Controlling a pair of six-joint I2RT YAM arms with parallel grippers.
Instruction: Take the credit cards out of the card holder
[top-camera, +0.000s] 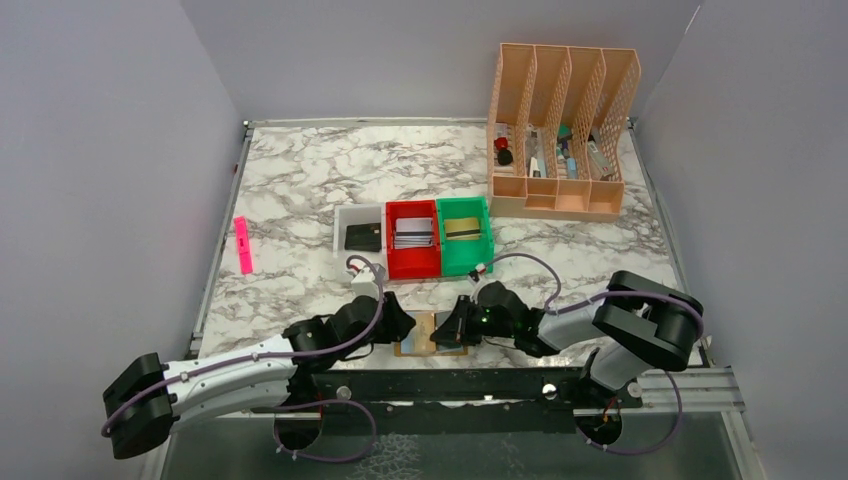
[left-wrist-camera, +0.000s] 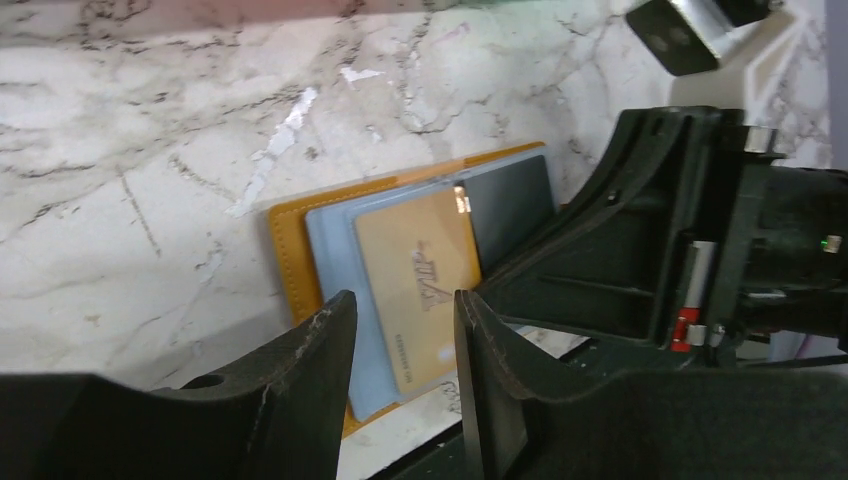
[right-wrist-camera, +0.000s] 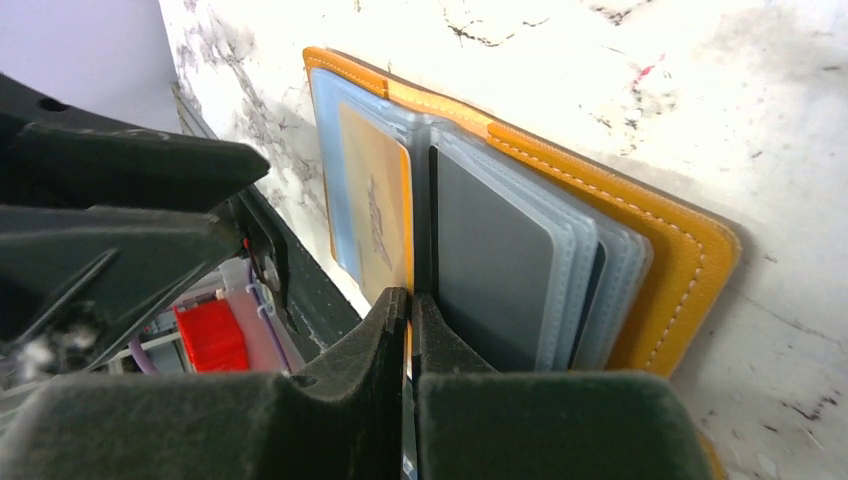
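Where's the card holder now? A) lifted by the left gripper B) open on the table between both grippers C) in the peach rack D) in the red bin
B: the card holder lies open on the table between the left gripper and right gripper.

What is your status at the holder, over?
Left gripper open over gold card. Right gripper shut on holder sleeve edge. Holder lies open, card not yet out. Right gripper close beside left, tight room.

Card holder (left-wrist-camera: 285, 260) tan-orange, pale blue sleeves (left-wrist-camera: 335, 270) — card (left-wrist-camera: 420, 290) gold; table (top-camera: 300, 180) white marble, grey veins.
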